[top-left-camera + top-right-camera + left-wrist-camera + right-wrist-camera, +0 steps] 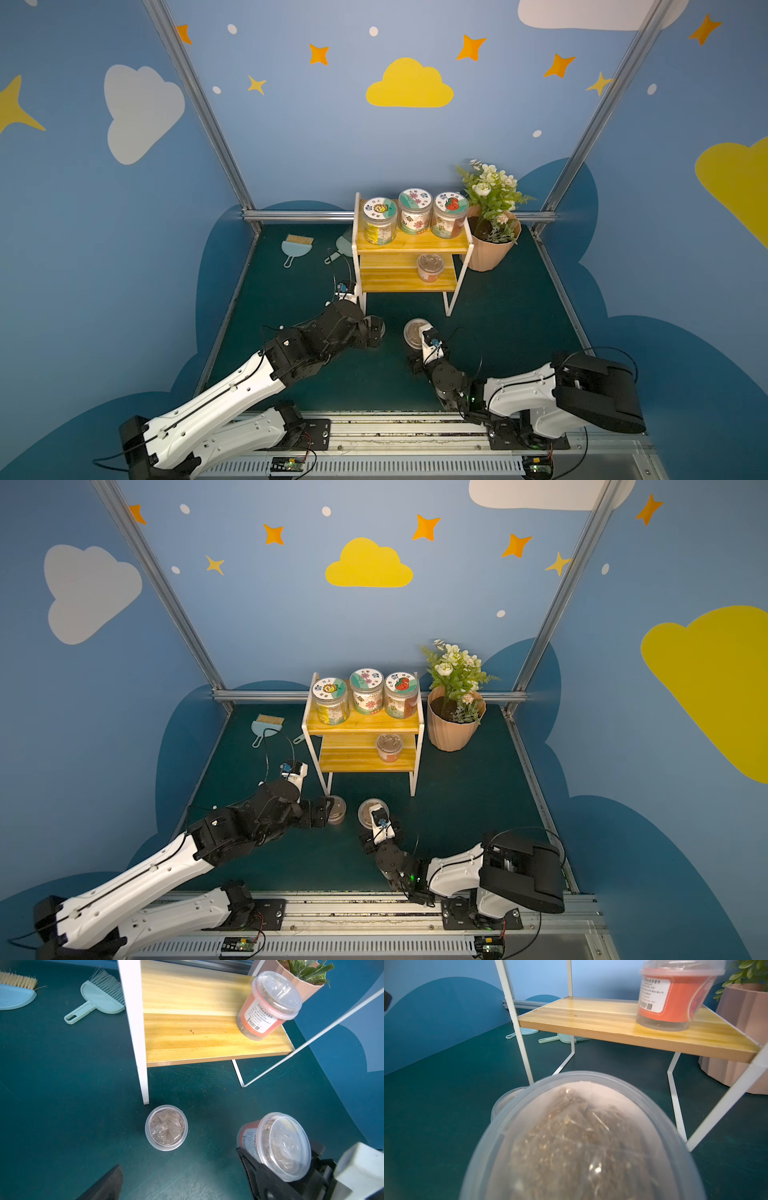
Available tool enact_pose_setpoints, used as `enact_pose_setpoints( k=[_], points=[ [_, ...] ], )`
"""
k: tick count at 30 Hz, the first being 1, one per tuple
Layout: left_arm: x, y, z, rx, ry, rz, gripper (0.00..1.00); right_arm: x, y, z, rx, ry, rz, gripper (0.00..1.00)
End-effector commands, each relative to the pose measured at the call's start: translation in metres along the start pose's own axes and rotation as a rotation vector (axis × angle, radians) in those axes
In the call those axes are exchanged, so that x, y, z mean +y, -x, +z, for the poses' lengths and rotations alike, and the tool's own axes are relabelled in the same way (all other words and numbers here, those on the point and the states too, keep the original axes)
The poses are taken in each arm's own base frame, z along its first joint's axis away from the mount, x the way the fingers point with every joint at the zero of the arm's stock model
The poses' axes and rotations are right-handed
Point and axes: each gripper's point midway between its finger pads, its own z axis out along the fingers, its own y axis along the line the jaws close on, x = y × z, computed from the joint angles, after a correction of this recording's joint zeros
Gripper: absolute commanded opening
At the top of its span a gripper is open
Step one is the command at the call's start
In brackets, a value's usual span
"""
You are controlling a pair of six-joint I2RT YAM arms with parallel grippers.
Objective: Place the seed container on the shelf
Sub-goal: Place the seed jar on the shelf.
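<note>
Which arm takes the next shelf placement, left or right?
Right. The right gripper holds a seed container, tilted, facing the lower board of the shelf, bare beside the cup there. The left gripper is open; its nearby container sits on the mat.

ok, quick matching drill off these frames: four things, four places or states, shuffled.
Things:
1 three jars
2 flower pot
3 tan-bristle brush
4 right fingers

Places or states:
A closed on a seed cup
B top board of the shelf
C mat, left of shelf
D mat, right of shelf

Pairs: 1-B, 2-D, 3-C, 4-A.
</note>
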Motion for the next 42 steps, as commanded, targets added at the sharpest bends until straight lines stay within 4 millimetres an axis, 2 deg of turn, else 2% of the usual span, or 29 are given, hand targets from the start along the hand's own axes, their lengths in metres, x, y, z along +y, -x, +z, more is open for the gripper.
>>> enact_pose_setpoints(
  k=[1, 5, 8, 14, 22, 24, 27, 34, 42],
  points=[
    [-0.002, 0.011, -0.008, -0.016, -0.031, -0.005, 1.00, 0.005, 0.003, 0.000, 0.052, 0.006, -0.057, 0.56],
    [-0.002, 0.017, -0.011, -0.025, -0.039, -0.023, 1.00, 0.007, 0.022, 0.003, 0.037, 0.015, -0.025, 0.56],
    [-0.002, 0.021, -0.013, -0.032, -0.045, -0.035, 1.00, 0.004, 0.025, 0.006, 0.069, 0.005, -0.038, 0.56],
    [0.001, 0.028, -0.018, -0.046, -0.046, -0.049, 1.00, 0.002, 0.048, 0.016, 0.067, 0.005, -0.017, 0.56],
    [0.001, 0.036, -0.020, -0.064, -0.067, -0.081, 1.00, -0.014, 0.084, 0.033, 0.026, -0.024, 0.055, 0.57],
    [0.000, 0.037, -0.020, -0.069, -0.072, -0.084, 1.00, -0.016, 0.088, 0.039, 0.025, -0.023, 0.059, 0.57],
    [0.000, 0.037, -0.018, -0.071, -0.078, -0.090, 1.00, -0.018, 0.103, 0.051, 0.012, -0.036, 0.076, 0.56],
    [-0.003, 0.037, -0.013, -0.067, -0.096, -0.101, 1.00, -0.027, 0.114, 0.079, -0.011, -0.080, 0.114, 0.56],
    [-0.004, 0.034, -0.009, -0.059, -0.109, -0.103, 1.00, -0.032, 0.111, 0.105, -0.020, -0.142, 0.176, 0.56]
  ],
)
